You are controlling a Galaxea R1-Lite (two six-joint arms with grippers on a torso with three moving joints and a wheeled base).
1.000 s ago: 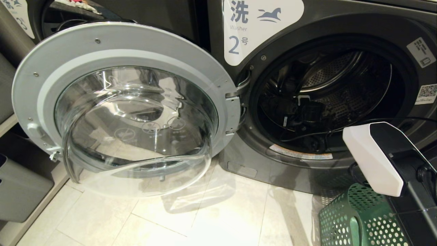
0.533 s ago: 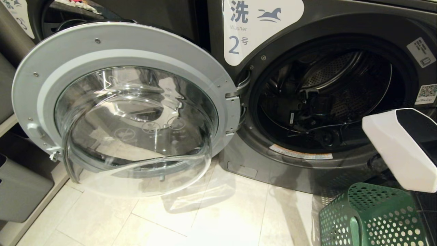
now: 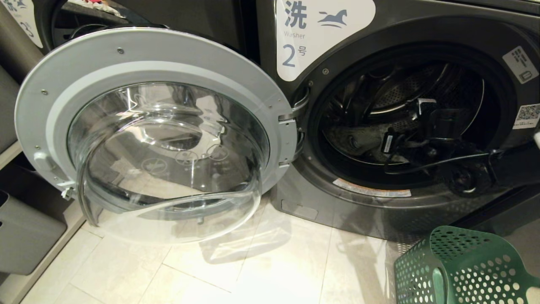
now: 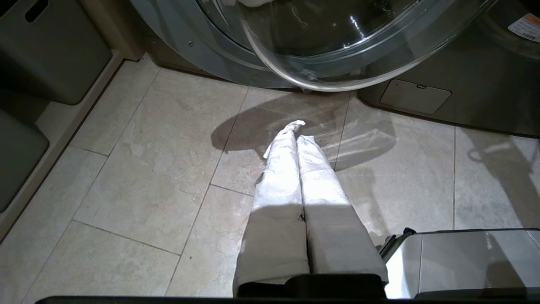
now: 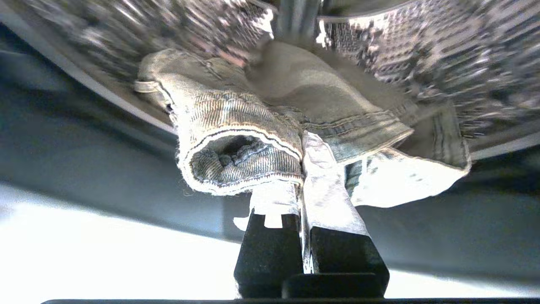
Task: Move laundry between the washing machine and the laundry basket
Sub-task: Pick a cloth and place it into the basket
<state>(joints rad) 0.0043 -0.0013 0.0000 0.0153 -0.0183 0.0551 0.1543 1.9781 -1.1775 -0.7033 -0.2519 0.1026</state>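
inside the washing machine (image 3: 337,211), right gripper (image 5: 301,169) clamps laundry (image 5: 236,126).

My right arm's white-and-black forearm shell, low at the right over the dark green perforated plastic laundry basket (image 3: 464,270) a second ago, has left the head view. My right gripper (image 5: 301,169) has pulled back toward the drum mouth of the dark grey front-loading washing machine (image 3: 422,38), clamped on pale grey woven laundry (image 5: 236,139).
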